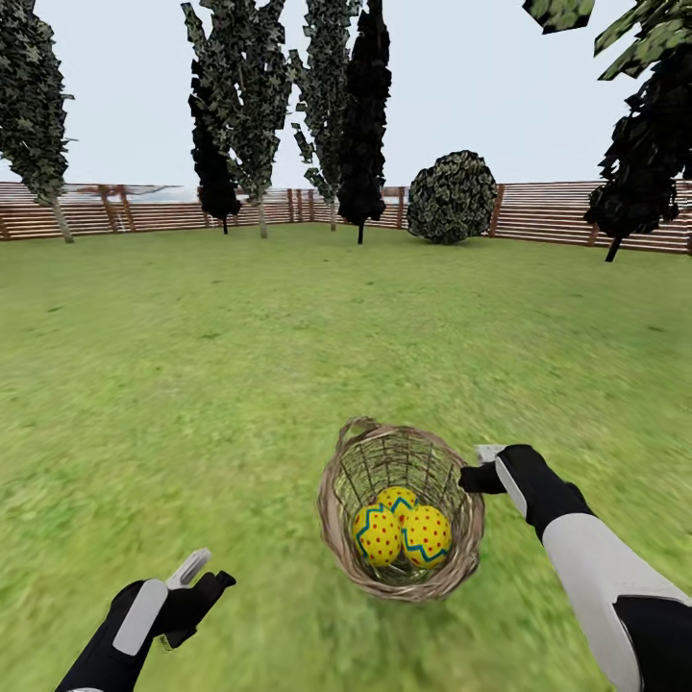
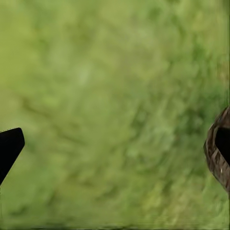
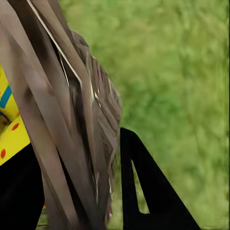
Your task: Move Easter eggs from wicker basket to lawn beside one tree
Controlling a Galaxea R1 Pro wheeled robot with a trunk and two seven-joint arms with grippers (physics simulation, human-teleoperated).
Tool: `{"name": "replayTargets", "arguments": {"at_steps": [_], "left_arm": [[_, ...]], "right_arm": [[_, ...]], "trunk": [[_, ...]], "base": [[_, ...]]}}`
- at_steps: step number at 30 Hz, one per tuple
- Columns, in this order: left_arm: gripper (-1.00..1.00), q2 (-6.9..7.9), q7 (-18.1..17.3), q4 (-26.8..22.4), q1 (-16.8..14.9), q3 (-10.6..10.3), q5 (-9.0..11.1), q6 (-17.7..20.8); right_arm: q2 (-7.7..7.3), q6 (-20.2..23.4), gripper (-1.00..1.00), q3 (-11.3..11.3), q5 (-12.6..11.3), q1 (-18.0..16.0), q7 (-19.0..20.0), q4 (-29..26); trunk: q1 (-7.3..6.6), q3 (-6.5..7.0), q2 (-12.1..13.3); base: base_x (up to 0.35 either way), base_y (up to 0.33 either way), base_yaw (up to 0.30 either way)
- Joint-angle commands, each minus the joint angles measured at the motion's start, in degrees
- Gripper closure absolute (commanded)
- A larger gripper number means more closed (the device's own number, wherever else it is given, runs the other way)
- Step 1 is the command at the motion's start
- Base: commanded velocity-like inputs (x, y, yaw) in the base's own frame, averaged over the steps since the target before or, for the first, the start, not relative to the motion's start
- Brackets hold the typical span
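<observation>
My right gripper sits at the rim of the wicker basket, on its right side as I look down from the head camera; in the right wrist view one dark finger lies outside the woven wall and another dark finger lies inside it, so the jaws straddle the wall, but I cannot tell whether they actually press on it. My left gripper hovers low over the lawn, well apart from the basket on its left, with its two fingers spread and nothing between them; the left wrist view shows blurred grass and a sliver of the basket's edge. All three Easter eggs lie in the bottom of the basket, touching one another, yellow with red dots and a teal zigzag; parts of the eggs show past the inner side of the wall in the right wrist view. Farther out, slim dark trees and a round bush stand before the slatted wooden fence.
</observation>
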Motion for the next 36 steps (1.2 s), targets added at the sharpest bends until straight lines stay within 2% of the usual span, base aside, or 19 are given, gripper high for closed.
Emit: {"name": "replayTargets", "arguments": {"at_steps": [1,17,24,30,36], "left_arm": [[-1.00,-0.06,0.5,-0.1,0.0,-0.2,0.6,0.2],[-1.00,-0.20,0.5,0.0,1.0,-0.6,0.6,0.2],[-1.00,-0.22,0.5,-0.1,1.0,-0.6,0.6,0.2],[-1.00,-0.22,0.5,-0.1,1.0,-0.6,0.5,0.2],[-1.00,-0.22,0.5,-0.1,1.0,-0.6,0.5,0.2]], "right_arm": [[0.01,0.3,1.00,-0.1,-0.2,0.0,0.2,-0.1],[-0.23,0.2,1.00,0.0,0.1,0.2,0.1,0.7],[-0.06,0.4,1.00,0.1,0.4,1.1,0.2,2.3],[0.02,1.2,1.00,0.1,0.5,3.2,0.2,5.4],[-0.07,1.3,1.00,0.1,0.4,3.3,0.0,5.4]], "trunk": [[-0.01,-0.06,0.0],[-0.01,-0.06,0.0],[-0.01,-0.06,0.0],[-0.01,-0.06,0.0],[-0.01,-0.06,0.0]], "base": [[0.000,0.000,-0.258],[0.010,-0.013,-0.231],[0.168,-0.252,-0.007],[0.181,-0.280,-0.010],[0.185,-0.280,-0.210]]}}
